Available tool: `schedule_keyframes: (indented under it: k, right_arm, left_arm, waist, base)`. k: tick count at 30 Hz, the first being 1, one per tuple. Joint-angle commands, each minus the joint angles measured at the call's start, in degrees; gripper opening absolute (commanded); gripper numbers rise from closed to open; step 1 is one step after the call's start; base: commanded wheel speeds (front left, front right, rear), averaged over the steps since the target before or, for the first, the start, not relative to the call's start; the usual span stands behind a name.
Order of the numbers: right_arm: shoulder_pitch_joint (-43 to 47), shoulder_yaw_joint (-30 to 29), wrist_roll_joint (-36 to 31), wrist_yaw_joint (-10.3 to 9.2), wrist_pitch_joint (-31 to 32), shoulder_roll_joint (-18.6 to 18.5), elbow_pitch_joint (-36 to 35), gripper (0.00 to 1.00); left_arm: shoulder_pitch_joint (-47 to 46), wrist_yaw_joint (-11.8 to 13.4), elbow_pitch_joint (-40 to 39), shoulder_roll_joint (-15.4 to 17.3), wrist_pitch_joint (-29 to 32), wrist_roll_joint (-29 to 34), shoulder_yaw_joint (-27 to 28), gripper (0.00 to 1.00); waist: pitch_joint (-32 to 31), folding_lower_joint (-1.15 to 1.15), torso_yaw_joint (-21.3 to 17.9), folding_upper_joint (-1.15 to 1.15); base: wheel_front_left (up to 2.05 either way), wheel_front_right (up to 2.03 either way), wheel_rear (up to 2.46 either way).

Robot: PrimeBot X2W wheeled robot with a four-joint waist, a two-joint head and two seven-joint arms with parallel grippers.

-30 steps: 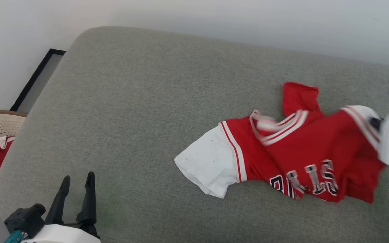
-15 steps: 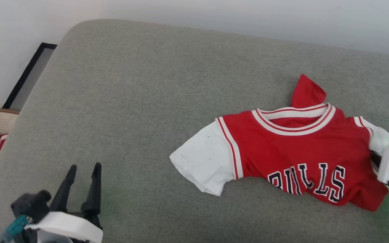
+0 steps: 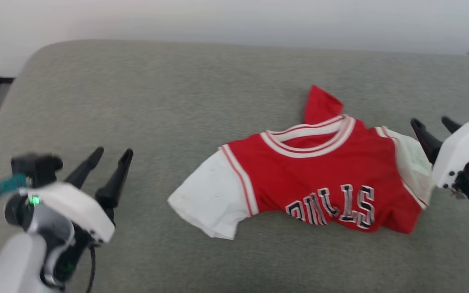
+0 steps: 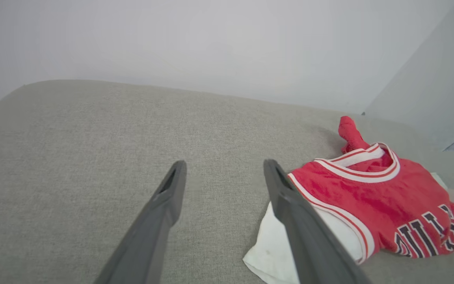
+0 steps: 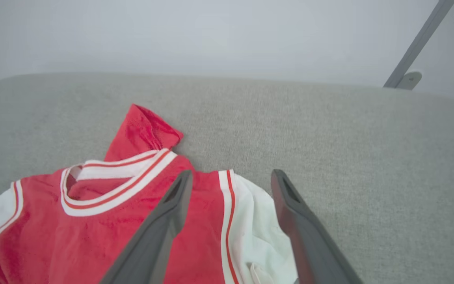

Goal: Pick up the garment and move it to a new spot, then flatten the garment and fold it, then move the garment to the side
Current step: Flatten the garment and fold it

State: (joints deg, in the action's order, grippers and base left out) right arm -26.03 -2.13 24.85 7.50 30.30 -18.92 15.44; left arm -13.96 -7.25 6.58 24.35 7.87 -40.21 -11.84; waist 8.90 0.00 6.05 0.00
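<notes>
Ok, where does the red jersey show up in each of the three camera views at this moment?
Head view: the garment lies right of centre on the grey cushion, lettering toward the camera.
Left wrist view: garment at the lower right.
Right wrist view: garment at the lower left, running off the bottom edge.
Shared landmark: the upturned red flap behind the striped collar, also seen from the left wrist and the right wrist.

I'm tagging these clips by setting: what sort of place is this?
Likely an indoor living or test room: a grey upholstered cushion against a plain white wall, the garment lying on it.
</notes>
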Motion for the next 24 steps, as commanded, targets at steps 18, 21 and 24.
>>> schedule_keyframes:
  k: [18,21,24]
  right_arm:
    - [6.71,0.84,-7.44,-0.01,-23.27,10.53,-13.52,1.0]
    - [7.83,0.54,-7.94,-0.01,-24.11,11.85,-14.16,1.0]
    - [8.44,-0.05,-7.69,-0.01,-24.39,12.83,-14.74,1.0]
  left_arm:
    - [-13.48,7.76,7.22,5.47,38.71,-7.65,-6.82,1.0]
    - [-14.5,9.86,8.75,5.3,43.76,-8.17,-7.97,1.0]
    - [-15.02,11.53,10.42,5.41,47.18,-7.78,-9.07,1.0]
  waist:
    - [2.97,0.0,-14.38,0.0]
    - [3.4,0.0,-15.58,0.0]
    - [3.86,0.0,-16.52,0.0]
  base:
    - [0.0,0.0,0.0]
    - [0.0,0.0,0.0]
    - [0.0,0.0,0.0]
